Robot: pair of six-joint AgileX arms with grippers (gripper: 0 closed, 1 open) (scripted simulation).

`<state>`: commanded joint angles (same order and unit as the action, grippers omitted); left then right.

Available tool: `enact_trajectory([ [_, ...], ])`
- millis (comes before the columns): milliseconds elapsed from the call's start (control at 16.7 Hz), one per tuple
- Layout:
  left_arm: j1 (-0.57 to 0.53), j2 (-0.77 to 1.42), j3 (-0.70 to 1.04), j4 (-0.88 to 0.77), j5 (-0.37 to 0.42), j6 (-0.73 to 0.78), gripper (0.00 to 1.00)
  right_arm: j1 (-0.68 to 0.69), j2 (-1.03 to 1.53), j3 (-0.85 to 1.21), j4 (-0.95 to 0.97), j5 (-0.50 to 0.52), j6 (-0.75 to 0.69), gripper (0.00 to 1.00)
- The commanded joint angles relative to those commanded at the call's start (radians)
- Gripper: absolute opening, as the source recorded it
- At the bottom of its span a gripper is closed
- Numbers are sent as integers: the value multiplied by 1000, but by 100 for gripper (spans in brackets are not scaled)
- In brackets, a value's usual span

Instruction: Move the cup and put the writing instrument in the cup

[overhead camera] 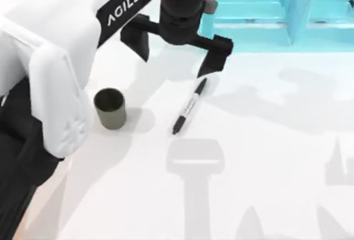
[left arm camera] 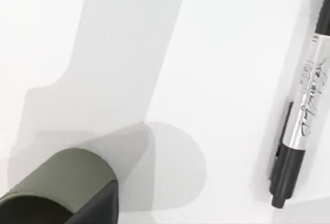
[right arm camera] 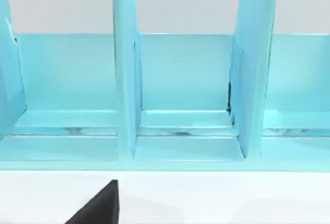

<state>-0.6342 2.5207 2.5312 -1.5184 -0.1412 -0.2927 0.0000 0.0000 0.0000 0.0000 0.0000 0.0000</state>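
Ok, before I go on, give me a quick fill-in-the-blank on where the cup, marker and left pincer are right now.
1. The cup stands ____ on the table, mouth up.
2. The marker lies to the cup's ____ in the top view.
3. The left pincer hangs over the table with its fingers ____, holding nothing.
4. Behind the marker stands a ____ coloured rack.

Missing words: upright; right; open; turquoise

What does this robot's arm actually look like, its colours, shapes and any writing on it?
The left arm has chunky white rounded shells over black parts, with a black band reading AGILEX in white letters, the X in red. It ends in a black wrist block carrying the left gripper, two black angular fingers spread wide apart. The right wrist view shows a black wedge-shaped finger tip.
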Motion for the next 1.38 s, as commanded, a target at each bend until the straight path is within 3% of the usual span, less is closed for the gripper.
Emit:
enact_trajectory([
  [300,-107,-1,-155,129,-73,49,100,0,0,0,0,0,0,100],
  [660,-103,2,-169,144,-72,51,100,0,0,0,0,0,0,100],
  [1140,-68,55,-393,436,-71,91,100,0,0,0,0,0,0,100],
  [1380,-63,63,-424,472,-70,96,100,0,0,0,0,0,0,100],
])
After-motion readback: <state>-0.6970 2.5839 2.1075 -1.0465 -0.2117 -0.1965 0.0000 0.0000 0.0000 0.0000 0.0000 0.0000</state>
